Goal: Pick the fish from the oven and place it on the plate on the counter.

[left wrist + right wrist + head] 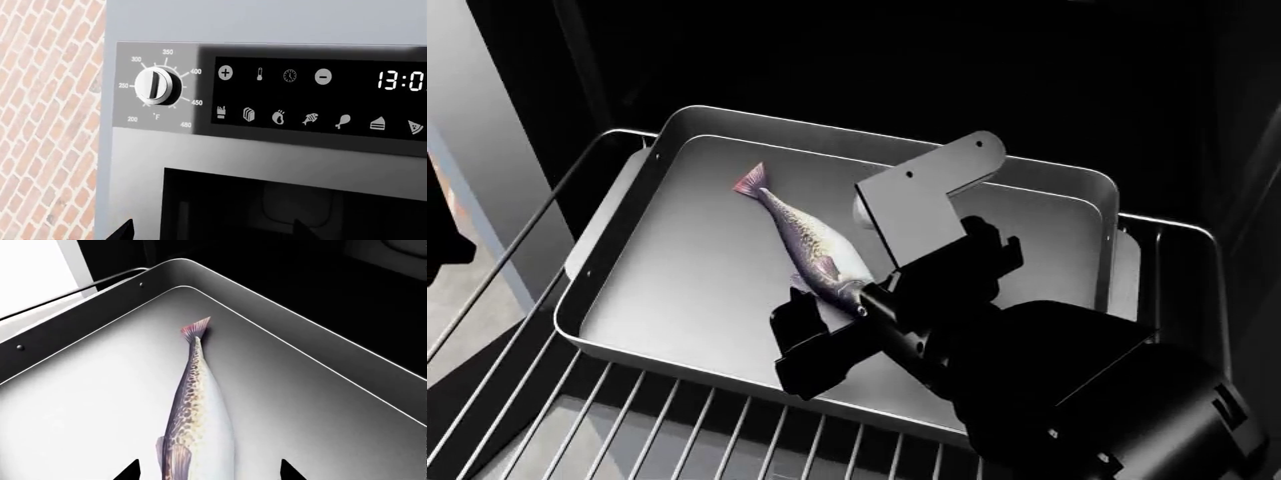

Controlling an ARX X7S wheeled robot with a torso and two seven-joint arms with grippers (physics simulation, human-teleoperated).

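Fish (798,232): it lies flat on the grey metal tray (667,300), inside the oven. The pinkish tail points to the back of the oven, and the head end points to the robot. In the head view the head end is hidden behind the right end effector.
Tray: shallow and rectangular, with rounded corners. It stands on the wire rack (627,420).
Oven (827,60): the inside is dark and the opening faces the robot. The rack sticks out toward the front.
Right end effector (847,320): it is just over the head end of the fish. In the right wrist view two dark fingertips (128,471) stand spread apart, one on each side of the fish body (197,425). They do not pinch it. If they touch the tray, I cannot tell.
Left end effector (213,231): only two dark tips show at the edge of the left wrist view, with a wide gap between them, so it is spread and holds nothing.
Control panel (320,100): the left wrist camera looks at it. It has a white dial (157,86) with temperature numbers, a row of food icons and a lit clock display (400,80).
Brick wall (47,120): beside the oven front, in the left wrist view.
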